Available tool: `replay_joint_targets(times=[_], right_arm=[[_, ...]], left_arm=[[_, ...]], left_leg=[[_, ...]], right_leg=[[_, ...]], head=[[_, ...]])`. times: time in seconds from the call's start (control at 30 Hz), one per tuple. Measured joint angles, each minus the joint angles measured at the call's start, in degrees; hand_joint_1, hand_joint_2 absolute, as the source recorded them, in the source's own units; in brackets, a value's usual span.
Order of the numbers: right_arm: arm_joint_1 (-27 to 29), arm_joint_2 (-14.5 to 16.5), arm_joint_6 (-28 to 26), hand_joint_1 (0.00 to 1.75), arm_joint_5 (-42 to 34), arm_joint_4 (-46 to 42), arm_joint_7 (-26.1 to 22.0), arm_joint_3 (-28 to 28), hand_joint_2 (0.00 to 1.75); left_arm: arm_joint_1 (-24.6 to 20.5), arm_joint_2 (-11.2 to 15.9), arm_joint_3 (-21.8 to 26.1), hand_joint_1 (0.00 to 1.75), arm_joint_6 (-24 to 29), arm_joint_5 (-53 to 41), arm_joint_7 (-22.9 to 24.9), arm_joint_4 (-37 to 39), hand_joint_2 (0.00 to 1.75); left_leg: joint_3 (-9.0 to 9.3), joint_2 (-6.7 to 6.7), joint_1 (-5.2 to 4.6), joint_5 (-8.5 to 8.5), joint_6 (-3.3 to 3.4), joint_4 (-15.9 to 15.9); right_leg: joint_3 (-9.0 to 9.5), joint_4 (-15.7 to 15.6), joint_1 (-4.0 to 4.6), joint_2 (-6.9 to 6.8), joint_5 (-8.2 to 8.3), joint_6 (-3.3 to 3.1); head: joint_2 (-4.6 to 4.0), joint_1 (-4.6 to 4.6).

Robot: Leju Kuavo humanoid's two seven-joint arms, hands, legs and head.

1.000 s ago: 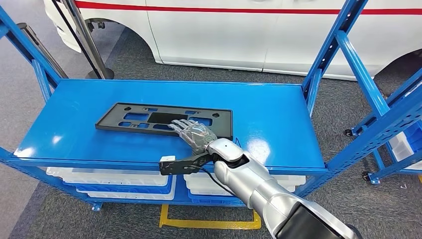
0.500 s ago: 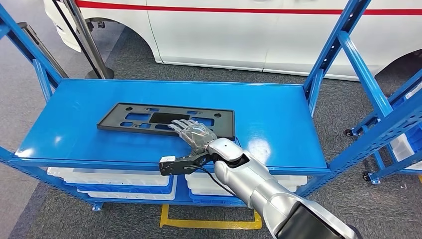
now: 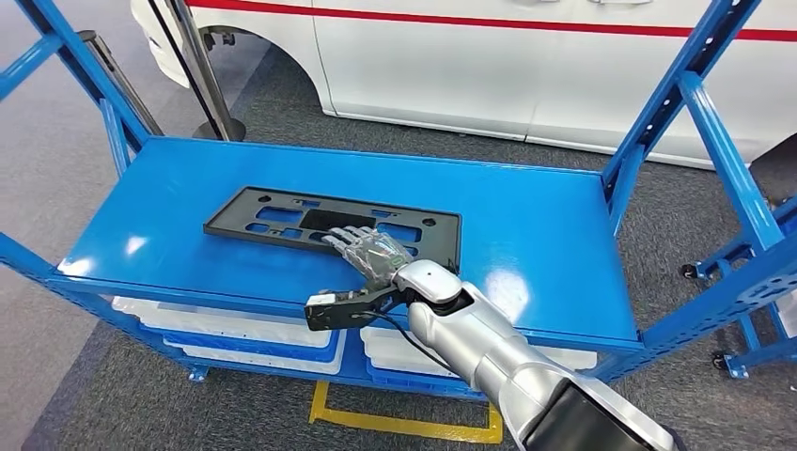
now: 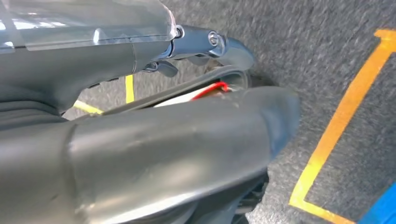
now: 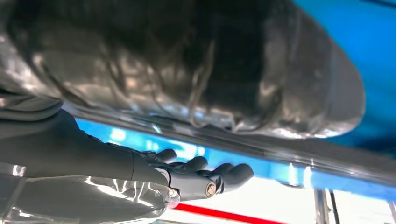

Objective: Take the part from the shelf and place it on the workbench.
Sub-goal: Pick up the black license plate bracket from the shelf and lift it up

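Silver right arm enters from the lower right of the head view; the right hand (image 3: 374, 256) rests flat, fingers extended, on the near edge of the black part (image 3: 329, 225), not yet grasping it. The blue shelf (image 3: 564, 272) sits further right in frame than a second ago: the camera has moved. Left hand (image 4: 140, 116): state cannot be told.

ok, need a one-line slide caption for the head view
Right hand resting on the near edge of the flat black part lying on the blue shelf, white vehicle behind.
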Motion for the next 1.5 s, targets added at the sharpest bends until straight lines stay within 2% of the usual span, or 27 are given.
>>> replay_joint_targets(times=[0.03,0.1,0.17,0.2,0.23,0.27,0.3,0.33,0.4,0.43,0.47,0.57,0.6,0.73,0.87,1.07,1.5], right_arm=[[-0.02,0.04,0.01,0.0,0.0,-0.01,0.01,0.01,0.0],[-0.15,0.2,-0.02,0.0,-0.01,-0.08,-0.01,0.02,0.0],[-0.21,0.27,-0.02,0.0,-0.02,-0.08,-0.02,0.03,0.0],[-0.19,0.25,-0.01,0.0,-0.02,-0.03,-0.02,0.04,0.0],[-0.14,0.23,0.02,0.0,-0.02,0.02,-0.01,0.05,0.0],[-0.08,0.22,0.09,0.0,-0.02,0.06,-0.01,0.07,0.0],[-0.05,0.24,0.16,0.0,-0.02,0.08,-0.01,0.09,0.0],[-0.05,0.26,0.23,0.0,-0.04,0.08,-0.01,0.1,0.0],[-0.13,0.28,0.29,0.0,-0.1,0.09,-0.01,0.1,0.0],[-0.18,0.27,0.31,0.0,-0.16,0.1,-0.01,0.1,0.0],[-0.22,0.27,0.34,0.0,-0.28,0.12,0.02,0.1,0.44],[-0.23,0.32,0.32,0.0,-1.11,0.17,0.91,0.1,1.75],[-0.23,0.32,0.14,0.0,-1.38,0.18,1.5,0.1,1.75],[-0.21,0.38,-1.49,0.0,-1.63,0.27,4.24,0.1,1.75],[-0.21,0.43,-2.72,0.0,-1.77,0.45,6.33,0.1,1.75],[-0.3,0.38,-4.43,0.0,-1.15,1.04,8.58,0.1,1.75],[-0.66,-1.04,-6.1,0.0,2.8,3.61,13.39,0.1,1.75]], left_arm=[[0.15,0.01,-0.01,0.0,-0.01,0.01,-0.01,0.0,0.0],[0.25,-0.02,-0.03,0.0,-0.02,0.0,0.01,0.0,0.0],[0.05,-0.04,-0.04,0.0,-0.02,0.0,-0.01,-0.01,0.0],[-0.05,-0.04,-0.04,0.0,-0.02,0.01,-0.01,-0.01,0.0],[-0.06,-0.04,-0.04,0.0,-0.02,0.01,-0.01,-0.01,0.0],[-0.01,-0.04,-0.04,0.0,0.01,0.01,0.0,-0.01,0.0],[0.08,-0.04,-0.04,0.0,0.04,0.01,0.01,-0.01,0.0],[0.16,-0.02,-0.04,0.0,0.1,0.02,0.02,-0.01,0.0],[0.11,0.05,-0.04,0.0,0.21,0.04,0.03,0.0,0.0],[0.03,0.08,-0.04,0.0,0.26,0.05,0.03,0.0,0.0],[-0.03,0.08,-0.04,0.0,0.29,0.07,0.03,0.0,0.0],[0.13,0.0,-0.04,0.0,0.4,0.3,0.04,-0.01,0.0],[0.19,-0.03,-0.04,0.0,0.43,0.43,0.05,-0.01,0.0],[0.13,-0.04,-0.04,0.0,0.55,0.79,0.06,-0.01,0.0],[0.11,-0.04,-0.02,0.0,0.61,1.04,0.08,-0.01,0.0],[0.1,-0.07,-0.02,0.0,0.68,1.13,0.34,-0.01,0.0],[0.15,-0.09,-0.02,0.0,0.89,1.34,0.62,-0.01,0.0]], left_leg=[[-0.14,-0.32,0.21,0.04,-0.4,-0.08],[-0.89,1.08,0.15,-1.0,-0.97,1.52],[-3.61,3.58,-0.01,-3.98,-1.34,7.39],[-5.47,4.23,0.02,-5.56,-1.48,11.17],[-6.92,4.58,0.04,-6.46,-1.58,14.11],[-7.48,4.76,0.05,-6.35,-1.61,15.2],[-6.89,4.93,0.06,-5.2,-1.57,14.1],[-5.17,5.34,0.02,-3.23,-1.44,10.85],[-1.29,7.47,-0.47,-0.5,-0.9,3.46],[-0.1,8.34,-0.78,0.0,-0.52,1.2],[0.35,8.88,-0.97,-0.12,-0.23,0.28],[0.49,8.37,-1.02,-0.12,0.02,0.02],[0.48,8.27,-1.12,-0.18,0.07,0.03],[0.46,8.15,-1.31,-0.36,0.42,0.06],[0.45,8.16,-1.34,-0.37,0.59,0.09],[0.45,8.17,-1.35,-0.31,0.77,0.12],[0.5,8.2,-1.25,-0.23,0.76,0.12]], right_leg=[[0.15,-0.17,0.0,-0.67,0.1,-0.33],[0.7,-0.82,-0.19,-2.03,0.32,-1.11],[1.13,-1.15,-0.06,-3.6,0.23,-1.74],[1.19,-1.11,0.1,-4.42,0.1,-1.94],[1.21,-1.05,0.24,-5.18,-0.04,-2.07],[1.26,-0.98,0.34,-5.87,-0.19,-2.12],[1.36,-0.9,0.4,-6.49,-0.36,-2.09],[1.55,-0.82,0.44,-7.05,-0.59,-1.99],[1.95,-0.67,0.65,-8.06,-1.09,-1.64],[2.07,-0.63,0.83,-8.48,-1.29,-1.39],[2.13,-0.58,1.08,-8.81,-1.58,-1.32],[2.32,-0.61,1.39,-9.29,-1.86,-2.21],[2.39,-0.7,1.34,-9.32,-1.74,-2.39],[2.56,-1.06,1.22,-9.33,-1.54,-1.99],[2.64,-1.28,1.15,-9.32,-1.41,-1.32],[2.66,-1.33,1.1,-9.31,-1.34,-0.76],[2.62,-1.19,1.2,-9.3,-1.34,-0.75]], head=[[0.0,0.01],[-0.01,-0.04],[-0.01,-0.09],[0.0,-0.1],[-0.01,-0.1],[-0.01,-0.1],[-0.01,-0.11],[-0.01,-0.11],[0.0,-0.1],[0.0,-0.1],[0.0,-0.08],[0.0,-0.05],[0.0,-0.05],[0.0,-0.05],[-0.01,-0.05],[-0.01,-0.05],[0.0,-0.05]])
